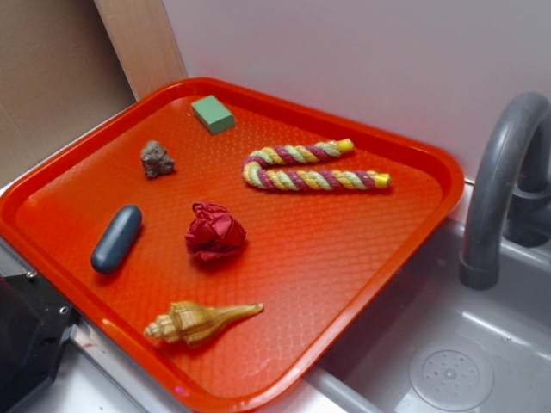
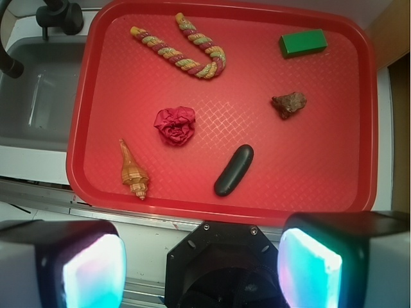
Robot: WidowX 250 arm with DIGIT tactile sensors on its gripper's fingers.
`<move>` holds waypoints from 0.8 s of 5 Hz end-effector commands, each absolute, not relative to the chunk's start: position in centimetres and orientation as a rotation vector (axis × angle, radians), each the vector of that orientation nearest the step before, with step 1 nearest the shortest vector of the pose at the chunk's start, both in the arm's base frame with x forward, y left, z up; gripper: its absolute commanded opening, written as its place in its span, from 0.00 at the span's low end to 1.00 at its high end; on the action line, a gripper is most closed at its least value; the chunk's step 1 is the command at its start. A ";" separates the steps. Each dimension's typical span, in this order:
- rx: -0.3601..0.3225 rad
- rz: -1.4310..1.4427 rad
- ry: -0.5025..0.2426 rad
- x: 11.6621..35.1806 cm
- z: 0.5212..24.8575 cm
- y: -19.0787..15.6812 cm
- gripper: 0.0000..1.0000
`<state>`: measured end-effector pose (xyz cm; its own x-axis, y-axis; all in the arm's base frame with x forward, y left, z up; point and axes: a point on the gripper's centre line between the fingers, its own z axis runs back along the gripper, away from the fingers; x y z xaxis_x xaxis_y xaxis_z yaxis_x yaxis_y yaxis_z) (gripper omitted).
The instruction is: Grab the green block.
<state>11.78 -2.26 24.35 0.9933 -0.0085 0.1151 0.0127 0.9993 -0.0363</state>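
A red tray (image 1: 413, 224) with a diamond pattern lies beside a grey sink (image 1: 482, 361), and a grey faucet (image 1: 499, 189) curves up at the right of the exterior frame. The green block (image 1: 213, 114) rests flat on the tray floor at the upper middle of the exterior view, close to the far rim. In the wrist view the same block (image 2: 302, 43) sits in the upper right corner of the tray, well apart from the gripper (image 2: 202, 256).

A grey rock (image 1: 157, 159) lies near the block, below and to the left of it in the exterior view. A bent rope toy (image 1: 301, 166) in pink and yellow lies to the right of the block. A crumpled red paper ball (image 1: 214, 232) sits near the middle of the tray. A dark blue-grey capsule (image 1: 116, 238) lies to the left of the ball. A tan seashell (image 1: 200, 321) lies at the lower part of the tray, pointing to the right.

The gripper is at the bottom edge of the wrist view, outside the near rim of the tray. Its two fingers (image 2: 308, 266) stand wide apart, with nothing between them. It touches none of the objects.
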 end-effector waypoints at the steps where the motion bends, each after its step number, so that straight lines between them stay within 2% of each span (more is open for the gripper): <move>1: -0.037 -0.011 -0.115 11.8 24.3 -2.3 1.00; 2: -0.035 0.142 -0.165 14.3 24.3 -2.1 1.00; 3: -0.044 0.316 -0.217 18.5 23.8 -1.2 1.00; 4: -0.017 0.526 -0.289 23.0 22.7 1.1 1.00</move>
